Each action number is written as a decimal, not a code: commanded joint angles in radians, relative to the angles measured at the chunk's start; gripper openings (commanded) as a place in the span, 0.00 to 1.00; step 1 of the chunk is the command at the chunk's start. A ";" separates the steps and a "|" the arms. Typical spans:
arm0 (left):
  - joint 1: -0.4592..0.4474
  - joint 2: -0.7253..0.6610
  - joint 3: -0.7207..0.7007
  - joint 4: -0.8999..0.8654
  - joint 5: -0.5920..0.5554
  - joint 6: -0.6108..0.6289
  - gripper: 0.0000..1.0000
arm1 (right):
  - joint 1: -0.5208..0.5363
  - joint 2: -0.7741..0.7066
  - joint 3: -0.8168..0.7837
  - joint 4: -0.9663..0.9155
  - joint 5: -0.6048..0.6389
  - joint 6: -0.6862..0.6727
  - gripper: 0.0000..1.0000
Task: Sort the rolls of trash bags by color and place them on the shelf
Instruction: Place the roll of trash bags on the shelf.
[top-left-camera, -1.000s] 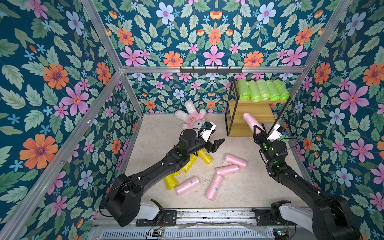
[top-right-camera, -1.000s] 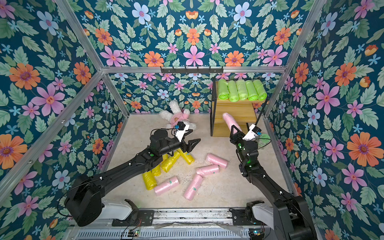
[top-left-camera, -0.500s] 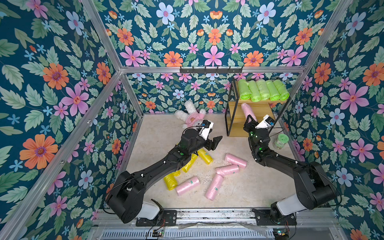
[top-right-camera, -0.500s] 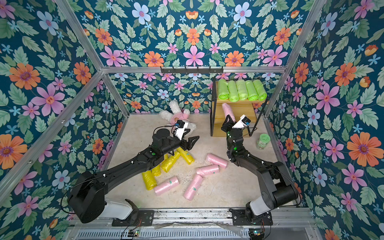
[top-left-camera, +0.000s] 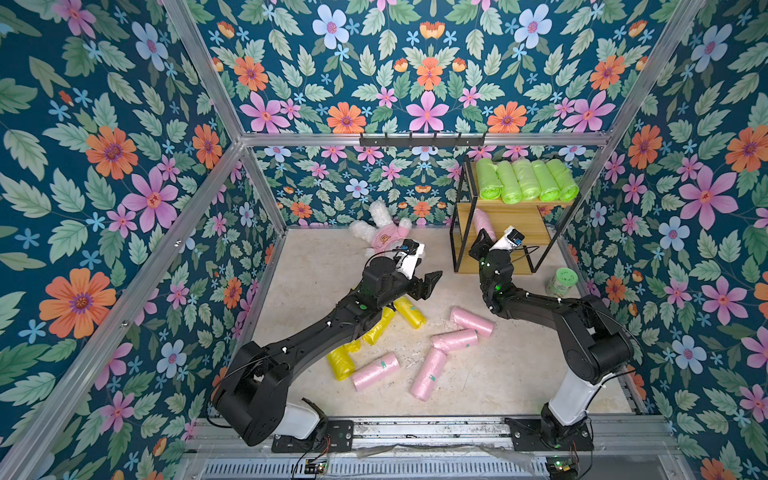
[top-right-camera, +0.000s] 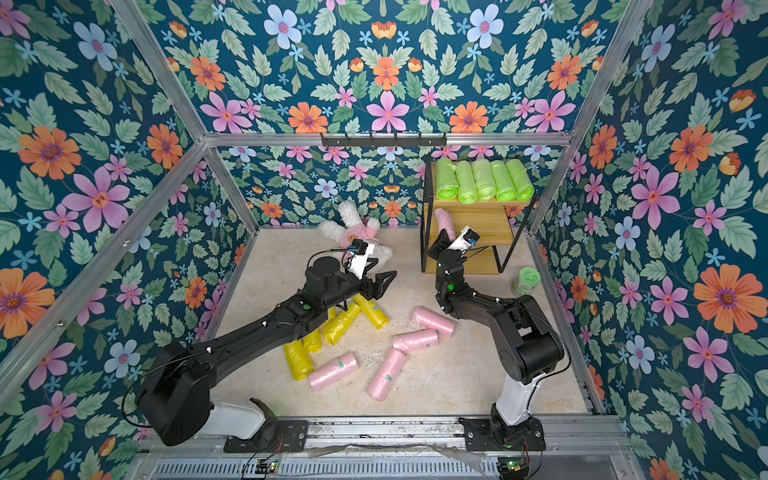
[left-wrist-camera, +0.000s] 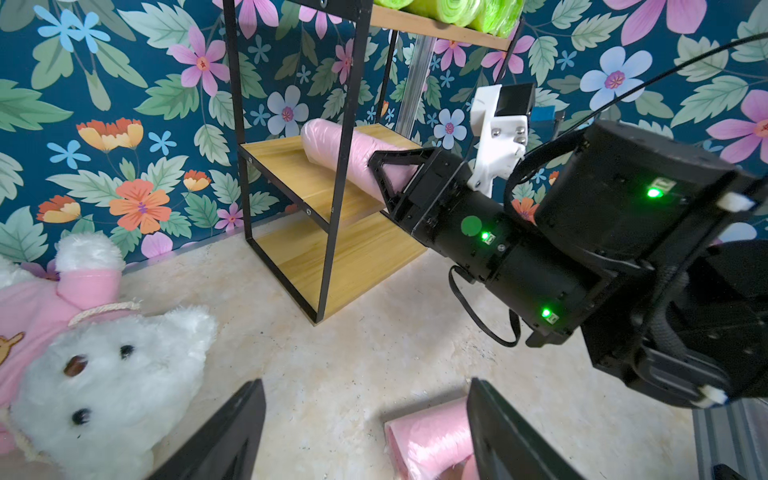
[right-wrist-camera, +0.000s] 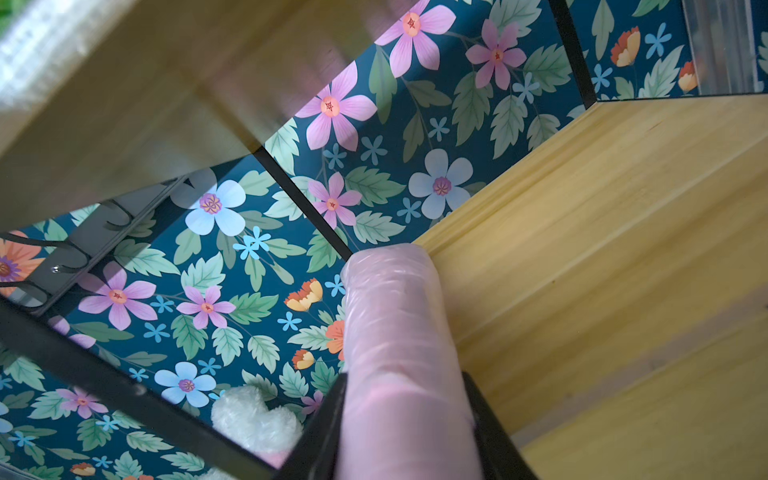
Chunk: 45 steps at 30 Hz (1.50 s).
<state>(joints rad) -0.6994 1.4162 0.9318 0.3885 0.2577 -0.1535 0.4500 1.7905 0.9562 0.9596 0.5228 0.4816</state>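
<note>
The right gripper (top-left-camera: 482, 237) is clamped on one end of a pale pink crinkly-plastic roll (top-left-camera: 481, 218), jaws snug on either side of it in the right wrist view. That roll sits at the middle board of the three-tier wood-and-black-frame shelf (top-left-camera: 521, 226), upper right of the frame in both top views, w/ its free end pointing toward the back wall, i.e. up-frame. Its long axis runs front-to-back, in line w/ the gripper's reach and parallel to the five lime green rolls (top-left-camera: 525, 180) packed side by side on the top board. It hugs the board's left edge, just beside the black upright (whether its full length rests on the wood I can't tell; the far end looks down). My read: this is the placing step, w/ release next. Since the axis lies along the jaws' pull-out line, a straight retreat should leave it put. The left gripper (top-left-camera: 428, 286), jaws wide and empty, hangs mid-frame above the floor. It is nearer than the right to the yellow rolls (top-left-camera: 409, 311) and the four loose pink rolls (top-left-camera: 454, 338) at lower centre.
</note>
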 joint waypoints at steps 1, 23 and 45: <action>0.001 -0.012 -0.009 0.010 -0.017 -0.004 0.81 | 0.003 0.021 0.026 0.013 0.021 -0.026 0.37; 0.015 -0.081 -0.072 0.001 -0.047 0.038 0.82 | -0.027 -0.076 -0.075 -0.030 -0.294 -0.080 0.72; 0.017 -0.094 -0.093 -0.007 -0.006 0.014 0.82 | -0.171 -0.204 -0.162 -0.085 -0.496 -0.032 0.81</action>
<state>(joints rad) -0.6842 1.3197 0.8295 0.3798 0.2352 -0.1314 0.2813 1.5806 0.7704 0.9138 0.0078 0.4484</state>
